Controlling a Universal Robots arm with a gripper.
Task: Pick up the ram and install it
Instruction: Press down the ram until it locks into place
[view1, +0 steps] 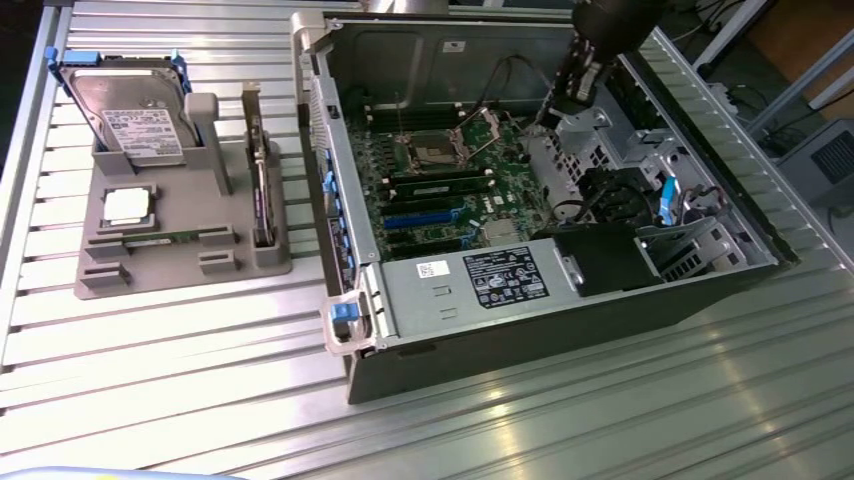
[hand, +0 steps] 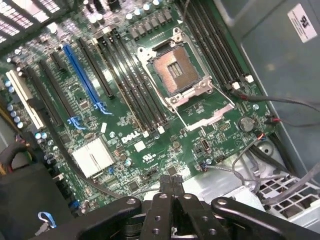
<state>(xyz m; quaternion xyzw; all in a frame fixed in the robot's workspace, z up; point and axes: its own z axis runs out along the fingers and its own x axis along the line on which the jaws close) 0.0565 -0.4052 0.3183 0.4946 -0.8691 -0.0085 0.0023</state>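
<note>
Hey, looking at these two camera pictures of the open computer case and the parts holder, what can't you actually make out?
- Exterior view: the long thin green ram stick lies low in the grey plastic parts holder, so its chips are too small to read.
- Exterior view: the black gripper is cut off by the top edge.
- Wrist view: the green motherboard is cut off by the edges and covered by the gripper with its jaws shut.

Green ram (view1: 163, 240) flat in holder slot
</note>
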